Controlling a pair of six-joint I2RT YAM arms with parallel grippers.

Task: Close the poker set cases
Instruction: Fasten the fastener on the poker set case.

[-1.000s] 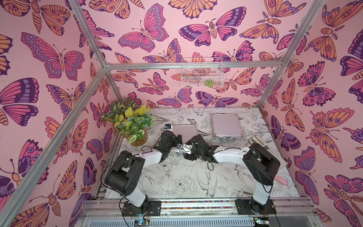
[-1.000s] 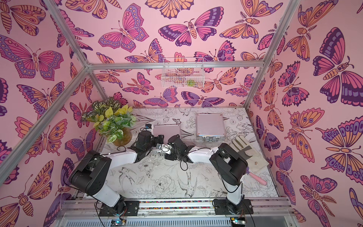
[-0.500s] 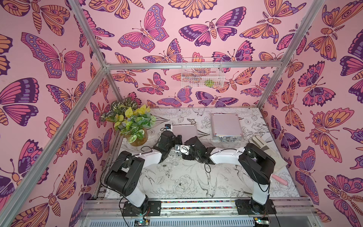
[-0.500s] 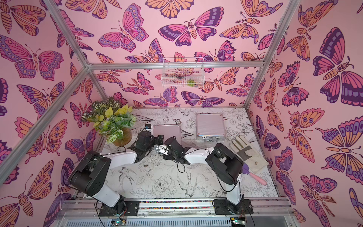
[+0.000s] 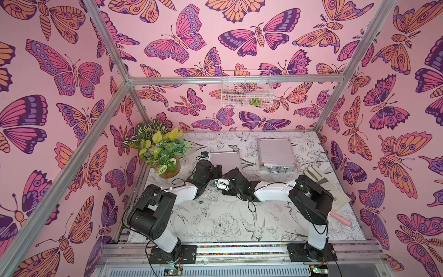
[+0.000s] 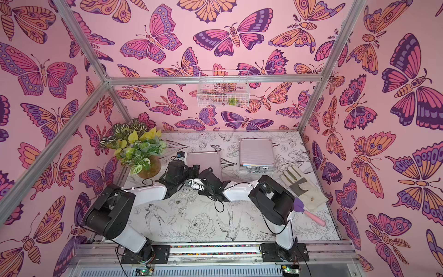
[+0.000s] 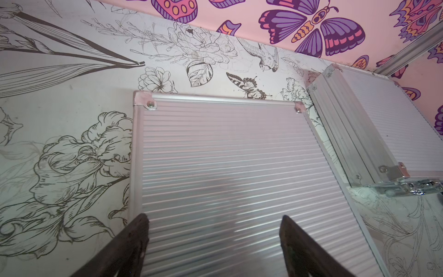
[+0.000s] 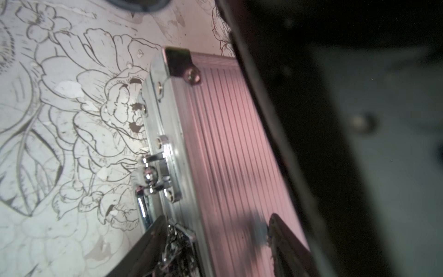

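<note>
Aluminium, ribbed and rigid, lids down on the worktop (image 5: 211, 223): we count two, the nearer poker case (image 5: 225, 159) at twelve o'clock just beyond the tools, the farther poker case (image 5: 275, 153) at one o'clock, a gap between them. We judge them heavy if full of chips, stiff, and slick on the lid, so best pressed flat from above and worked at the front edge, where a latch (image 8: 153, 172) shows. Tools also number two. The left tool (image 7: 213, 220) hangs over the nearer lid, fingers wide apart. The right tool (image 8: 217, 217) straddles that front edge, fingers apart, pinching nothing we can see.
</note>
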